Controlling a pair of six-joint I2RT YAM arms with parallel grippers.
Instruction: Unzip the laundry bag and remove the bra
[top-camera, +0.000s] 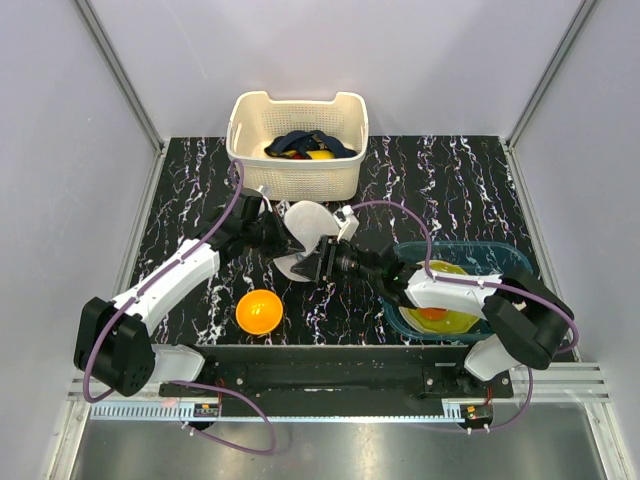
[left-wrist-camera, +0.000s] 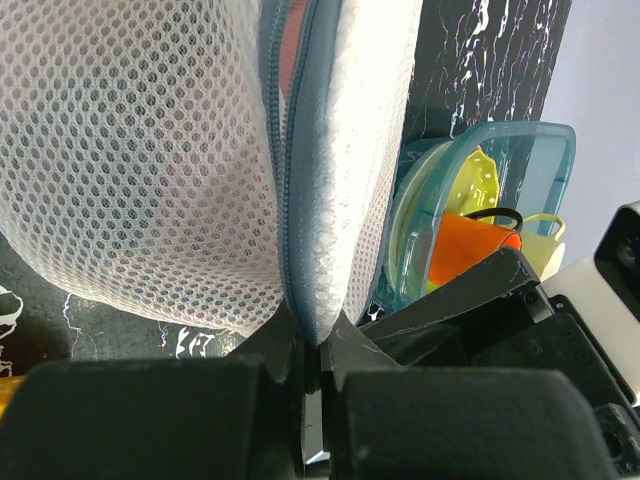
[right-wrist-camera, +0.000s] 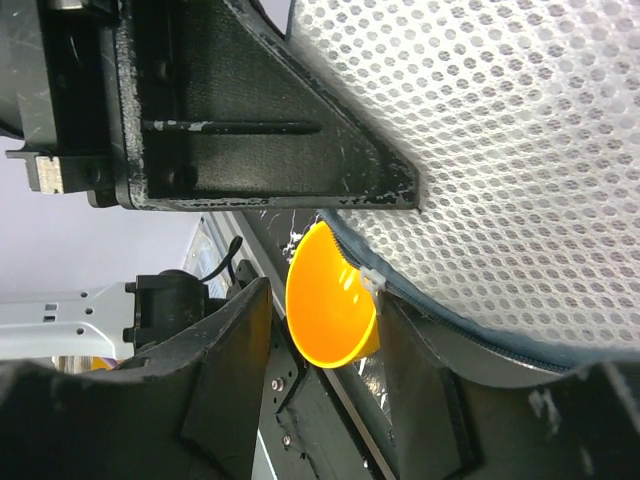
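Observation:
The laundry bag (top-camera: 305, 232), a round white mesh case with a grey-blue zip, is held up on edge above the table's middle. My left gripper (top-camera: 278, 235) is shut on its zip seam; the left wrist view shows the jaws (left-wrist-camera: 310, 345) pinching the seam of the bag (left-wrist-camera: 150, 160). A pinkish strip of the bra (left-wrist-camera: 288, 40) shows where the zip is parted. My right gripper (top-camera: 325, 262) is open at the bag's lower edge. In the right wrist view (right-wrist-camera: 325, 305) the white zip pull (right-wrist-camera: 372, 283) lies just beside its right finger (right-wrist-camera: 420, 380).
A cream slotted basket (top-camera: 297, 170) with dark and yellow clothes stands at the back. An orange bowl (top-camera: 259, 311) sits at the front left. A teal bin (top-camera: 500, 255) with yellow plates and an orange cup is under the right arm.

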